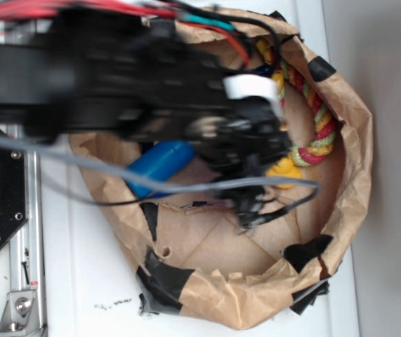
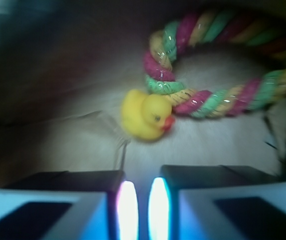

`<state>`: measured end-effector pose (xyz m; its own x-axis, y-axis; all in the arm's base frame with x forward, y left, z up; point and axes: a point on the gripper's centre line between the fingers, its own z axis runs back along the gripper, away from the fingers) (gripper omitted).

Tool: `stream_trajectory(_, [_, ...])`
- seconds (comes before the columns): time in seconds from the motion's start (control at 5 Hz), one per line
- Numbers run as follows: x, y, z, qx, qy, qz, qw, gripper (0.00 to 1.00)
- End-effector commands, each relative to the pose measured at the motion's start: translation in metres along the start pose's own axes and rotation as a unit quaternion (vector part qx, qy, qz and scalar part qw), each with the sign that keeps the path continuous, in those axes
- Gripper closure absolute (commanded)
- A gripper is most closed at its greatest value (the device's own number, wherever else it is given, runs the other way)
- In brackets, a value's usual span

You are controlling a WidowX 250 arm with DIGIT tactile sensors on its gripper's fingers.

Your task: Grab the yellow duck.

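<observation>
The yellow duck [image 2: 145, 120] is a small glossy toy with an orange-red beak. It lies on the brown paper floor and touches the multicoloured rope ring [image 2: 210, 97]. In the wrist view my gripper [image 2: 141, 210] sits a short way before the duck. Its two fingers stand close together with only a thin gap and nothing between them. In the exterior view the black arm covers much of the scene. Only part of the duck [image 1: 285, 170] shows, just right of the gripper [image 1: 253, 200].
Everything lies inside a rolled-down brown paper bag [image 1: 358, 151] patched with black tape. A blue bottle [image 1: 159, 165] lies at the left inside it, under a grey cable. The rope ring [image 1: 319, 123] rests against the bag's far-right wall.
</observation>
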<state>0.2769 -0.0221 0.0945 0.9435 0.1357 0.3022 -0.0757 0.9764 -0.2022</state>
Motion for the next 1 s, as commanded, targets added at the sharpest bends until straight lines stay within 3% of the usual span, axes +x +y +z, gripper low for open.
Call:
stream_trajectory(0.0, [-0.01,-0.003,0.05,-0.015,-0.058,0.02,0.998,0.0])
stream_trajectory(0.2, [-0.008,0.009,0.05,0.027,-0.085,0.087,0.992,0.0])
stream_trajectory(0.4, [0.008,0.013,0.027,0.009,-0.092,0.11,0.99,0.0])
stream_trajectory(0.8, [0.036,0.025,-0.031,0.005,-0.081,0.136,0.987,0.0])
